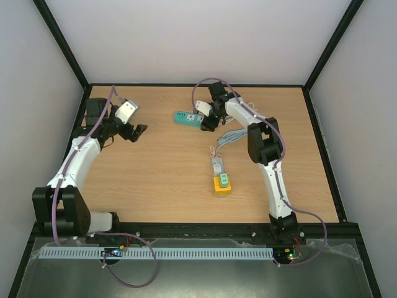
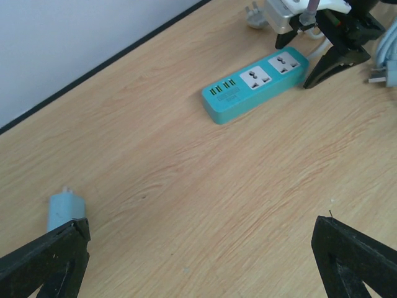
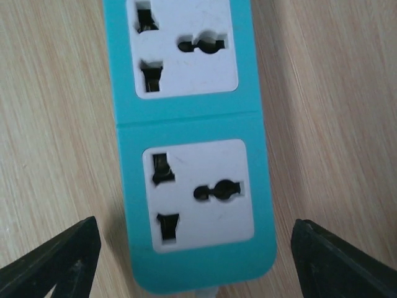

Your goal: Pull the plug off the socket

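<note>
So the right gripper [image 3: 195, 226] is parked straight over the end of the teal power strip [image 3: 192, 124], pointing down at it. Its fingers [image 3: 62, 257] are spread wide with one on each side, and there's a visible gap between each finger and the strip's edges, so it isn't gripping anything. From the right wrist cam you can see both universal sockets on the strip, and neither one has anything plugged in. The strip lies flat near the far edge of the worktop [image 1: 155, 180], about mid-width. Just to the right of it, next to the right arm, there's a loose bundle of grey cable [image 1: 232, 138] with a plug end [image 2: 378, 79] lying on the wood, clear of the strip. The left gripper [image 2: 201, 222] is over by the far-left corner, well apart from the strip. It's as wide open as it goes and has nothing in it. A small pale-blue plug [image 2: 62, 210] lies on the bare wood just beside one of its fingers [image 2: 43, 261], and I honestly can't tell if it's touching. Closer to the middle of the worktop there's a little grey adapter [image 1: 217, 166] with a yellow-and-green block [image 1: 222, 184] right up against its near end.
</note>
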Controlling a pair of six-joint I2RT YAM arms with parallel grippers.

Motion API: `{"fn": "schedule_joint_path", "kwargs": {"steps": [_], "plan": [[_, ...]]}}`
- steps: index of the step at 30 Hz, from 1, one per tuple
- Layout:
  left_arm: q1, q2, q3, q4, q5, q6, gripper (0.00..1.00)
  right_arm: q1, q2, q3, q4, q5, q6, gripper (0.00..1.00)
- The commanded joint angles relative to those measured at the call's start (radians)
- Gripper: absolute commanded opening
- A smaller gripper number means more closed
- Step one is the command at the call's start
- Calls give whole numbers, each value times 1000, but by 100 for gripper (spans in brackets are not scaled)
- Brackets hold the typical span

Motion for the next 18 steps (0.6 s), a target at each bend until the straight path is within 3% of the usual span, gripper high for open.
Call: {"fn": "schedule_joint_path", "kwargs": {"steps": [1, 8, 18], "plan": [[-13, -12, -25, -3, 4, 2, 100, -5, -98, 10, -72, -25, 5, 85], [-36, -2, -59, 1, 11, 15, 100, -26, -241, -70, -112, -98, 24, 89], [-45, 17, -83, 24, 21, 17, 100, -177, -421, -317, -234, -54, -43, 81]]}}
